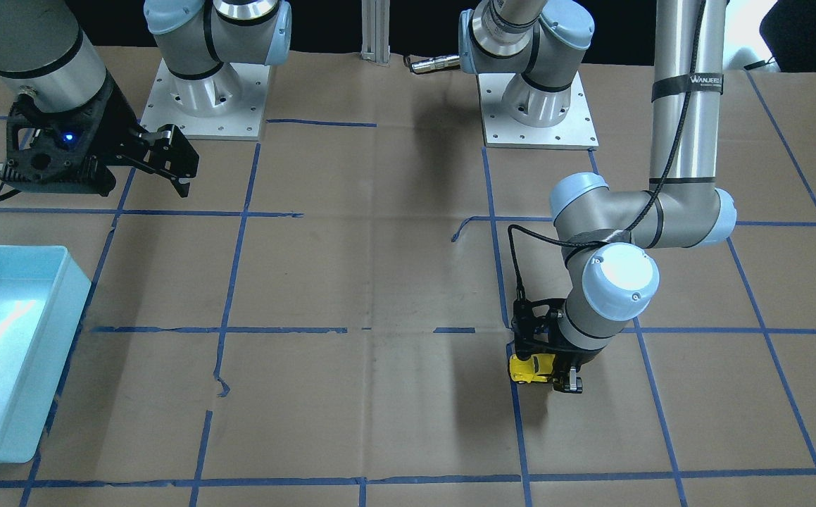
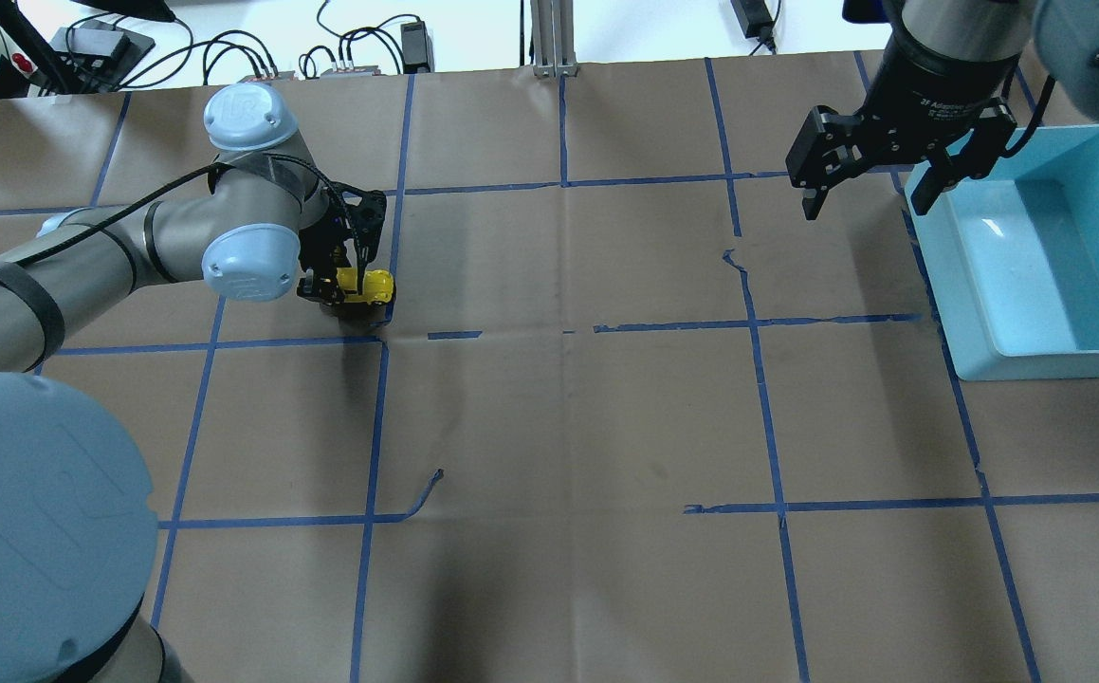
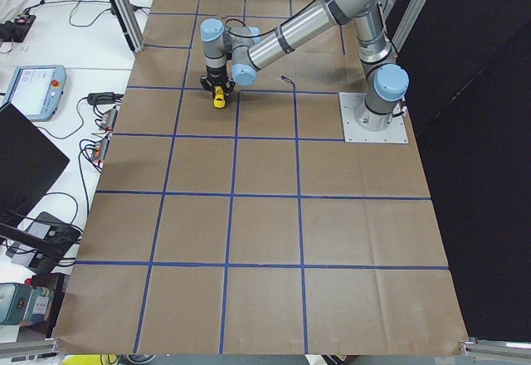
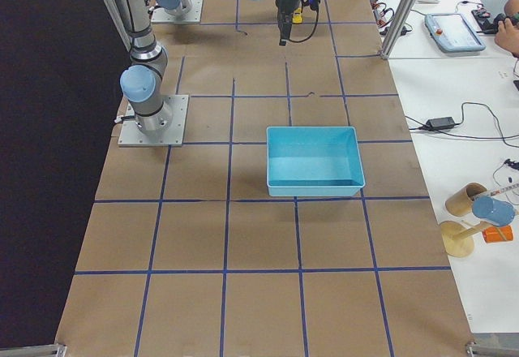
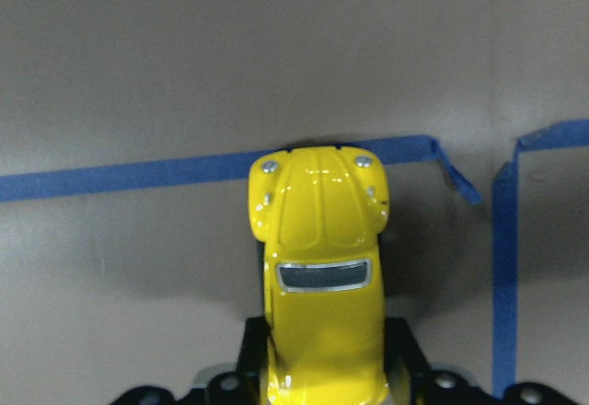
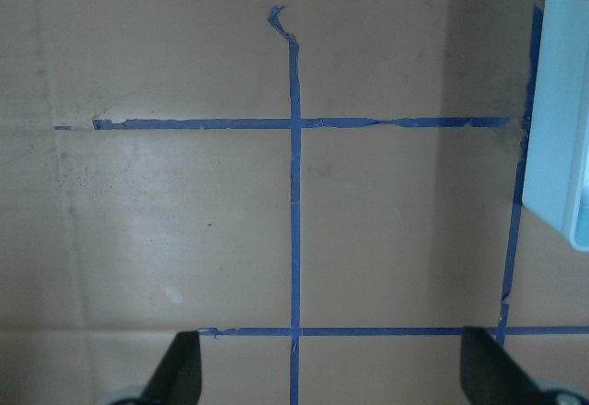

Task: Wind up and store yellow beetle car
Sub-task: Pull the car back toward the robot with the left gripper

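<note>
The yellow beetle car (image 5: 317, 267) is small, glossy and rounded, with a dark window. My left gripper (image 2: 345, 289) is shut on it low over the brown paper, near a blue tape crossing. The car also shows in the overhead view (image 2: 366, 284), the front-facing view (image 1: 529, 368) and the exterior left view (image 3: 218, 97). In the left wrist view its nose points away from the gripper, over a blue tape line. My right gripper (image 2: 876, 190) is open and empty, hovering beside the light blue bin (image 2: 1080, 327). Its fingertips (image 6: 184, 368) show wide apart.
The light blue bin (image 1: 48, 331) stands empty at the table's right side (image 4: 315, 187). Brown paper with a blue tape grid covers the table (image 2: 568, 427). The arm bases (image 1: 538, 113) sit on metal plates at the robot's edge. Cables and devices lie off the far edge.
</note>
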`<action>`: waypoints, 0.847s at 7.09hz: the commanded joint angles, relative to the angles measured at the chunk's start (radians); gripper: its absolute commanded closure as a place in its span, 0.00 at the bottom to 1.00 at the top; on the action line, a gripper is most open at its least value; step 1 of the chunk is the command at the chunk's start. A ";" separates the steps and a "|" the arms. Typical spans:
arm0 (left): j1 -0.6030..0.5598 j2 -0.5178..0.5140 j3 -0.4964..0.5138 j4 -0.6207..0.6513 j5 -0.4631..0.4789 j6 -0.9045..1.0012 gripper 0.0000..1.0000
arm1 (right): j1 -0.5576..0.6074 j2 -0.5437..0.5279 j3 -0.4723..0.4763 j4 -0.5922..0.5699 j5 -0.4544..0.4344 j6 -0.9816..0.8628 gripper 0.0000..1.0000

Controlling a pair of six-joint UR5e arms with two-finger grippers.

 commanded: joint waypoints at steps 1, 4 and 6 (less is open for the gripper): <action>0.001 0.005 0.003 -0.002 0.001 0.001 0.68 | 0.000 -0.001 0.000 -0.002 0.000 0.000 0.00; 0.022 -0.001 -0.014 0.001 0.011 0.006 0.68 | 0.000 0.001 0.000 -0.003 0.000 0.000 0.00; 0.033 0.000 -0.017 0.001 0.014 0.012 0.68 | 0.000 0.001 0.000 -0.003 0.000 0.000 0.00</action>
